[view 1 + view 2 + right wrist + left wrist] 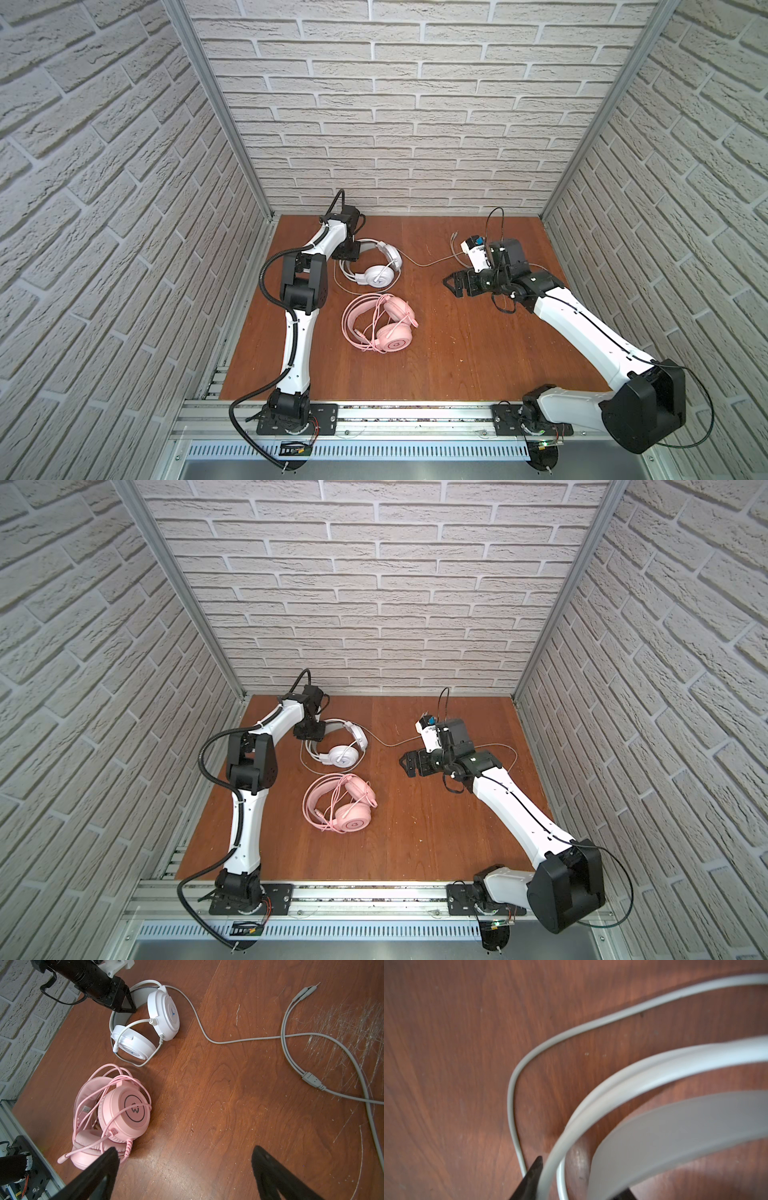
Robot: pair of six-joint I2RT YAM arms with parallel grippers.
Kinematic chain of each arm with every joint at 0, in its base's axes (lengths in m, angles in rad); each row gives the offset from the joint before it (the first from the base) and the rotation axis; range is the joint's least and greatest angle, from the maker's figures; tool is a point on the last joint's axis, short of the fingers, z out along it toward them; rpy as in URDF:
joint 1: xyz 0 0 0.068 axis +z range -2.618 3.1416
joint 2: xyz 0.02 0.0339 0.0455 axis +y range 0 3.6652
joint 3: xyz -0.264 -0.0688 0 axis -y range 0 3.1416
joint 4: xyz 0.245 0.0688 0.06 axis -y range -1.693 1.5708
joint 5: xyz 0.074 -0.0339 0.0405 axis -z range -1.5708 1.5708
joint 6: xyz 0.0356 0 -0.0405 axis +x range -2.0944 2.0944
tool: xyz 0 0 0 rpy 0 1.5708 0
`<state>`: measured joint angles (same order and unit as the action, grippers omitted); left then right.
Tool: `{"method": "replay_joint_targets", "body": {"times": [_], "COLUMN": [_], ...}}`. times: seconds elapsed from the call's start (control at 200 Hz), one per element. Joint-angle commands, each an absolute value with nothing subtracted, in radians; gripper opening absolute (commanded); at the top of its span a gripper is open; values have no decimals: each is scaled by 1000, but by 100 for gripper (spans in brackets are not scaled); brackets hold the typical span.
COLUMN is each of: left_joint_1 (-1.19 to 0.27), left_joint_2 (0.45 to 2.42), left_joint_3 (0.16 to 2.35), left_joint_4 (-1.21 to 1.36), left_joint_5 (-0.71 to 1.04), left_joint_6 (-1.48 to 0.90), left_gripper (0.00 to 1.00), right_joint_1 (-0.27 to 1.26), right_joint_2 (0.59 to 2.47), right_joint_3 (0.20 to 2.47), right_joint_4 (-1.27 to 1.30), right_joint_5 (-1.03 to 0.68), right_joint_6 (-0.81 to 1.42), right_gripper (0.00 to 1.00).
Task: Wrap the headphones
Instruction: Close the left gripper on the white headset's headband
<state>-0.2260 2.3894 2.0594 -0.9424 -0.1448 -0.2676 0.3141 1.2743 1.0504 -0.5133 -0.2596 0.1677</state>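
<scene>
pink headset (116, 1113): lies near the table's middle w/ its cord looped over band and cups, so judged already wrapped (plug tucked by the band)
white headset (145, 1022): lies on the table (436, 353) nearer the back wall, cups side by side, band twd the left arm; still to be wrapped
white cord (239, 1040): one loose loop round the cups, the rest trails away across the wood to a splitter (311, 1080) and two plugs (307, 991) on the right side, well apart from the cups; that slack needs gathering
left gripper (571, 1184): down at the white headband (675, 1126), jaws half-closed either side of the band; whether they actually pinch it I cannot tell (prob. there to pin the headset while cord is wound)
right gripper (185, 1159): jaws wide apart, nothing between them, hovering over bare wood betw. the headsets and the trailing cord; judged placed to go for the loose end
</scene>
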Motion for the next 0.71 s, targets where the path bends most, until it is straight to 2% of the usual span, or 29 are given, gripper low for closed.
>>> {"method": "replay_joint_targets", "body": {"times": [0.0, 0.08, 0.27, 0.495, 0.625, 0.7], "left_joint_1": [-228, -228, -228, -229, -231, -232], "left_joint_2": [2377, 2368, 2343, 2376, 2381, 2377], "left_joint_3": [2035, 2028, 2000, 2003, 2000, 1999], "left_joint_4": [-1006, -1009, -994, -995, -1003, -1003], "left_joint_5": [-138, -127, -120, -106, -118, -126], "left_joint_6": [-318, -340, -373, -391, -397, -402], "left_gripper": [52, 56, 56, 49, 39, 37], "right_joint_1": [314, 314, 315, 314, 314, 314], "right_joint_2": [1267, 1268, 1270, 1268, 1262, 1270], "right_joint_3": [1038, 1031, 1028, 1028, 1022, 1023], "right_joint_4": [-495, -485, -480, -492, -491, -493], "right_joint_5": [-258, -262, -268, -261, -253, -251], "right_joint_6": [161, 165, 167, 161, 158, 154], "right_gripper": [100, 100, 100, 100, 100, 100]}}
